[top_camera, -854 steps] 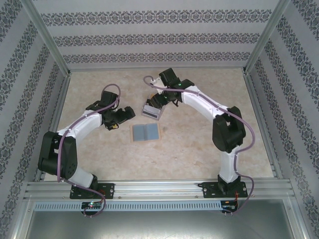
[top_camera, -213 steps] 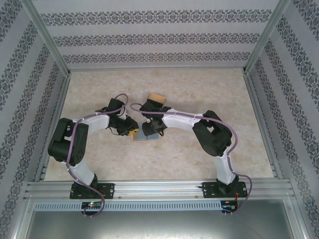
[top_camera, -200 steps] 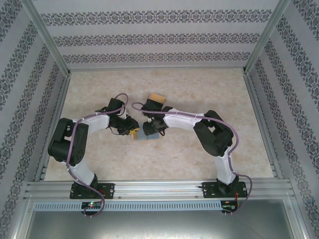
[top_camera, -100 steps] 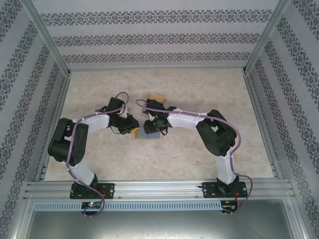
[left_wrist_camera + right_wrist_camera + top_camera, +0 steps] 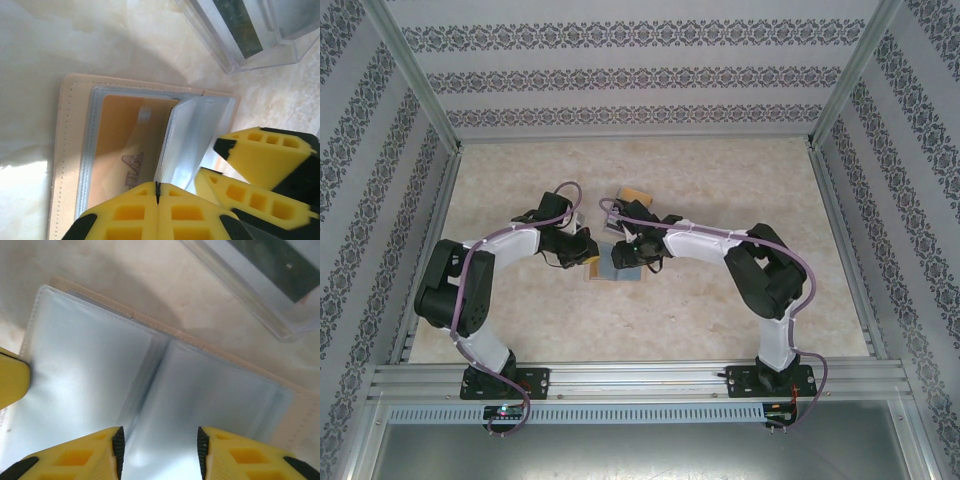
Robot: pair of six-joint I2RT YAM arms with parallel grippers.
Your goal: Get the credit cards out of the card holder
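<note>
Card holder lies open & flat on the marbled table, mid-table between the two wrists. Its long axis runs left-right across the table and its spine runs near-far, w/ a slight tilt. Up close it's a tan stitched cover w/ translucent grey-blue sleeves. One tan credit card sits in the left-hand sleeve, dark lettering showing through. L gripper has its yellow pads pressed together, pinching the edge of a sleeve leaf that stands up from the spine toward the pads. In top view it sits at the holder's left end. R gripper is low over the sleeves w/ jaws apart and nothing between them; can't tell if the tips touch the plastic. Its fingers show at the holder's right side. Clear plastic case w/ a dark stripe inside lies just past the holder's far edge, not touching it.
</note>
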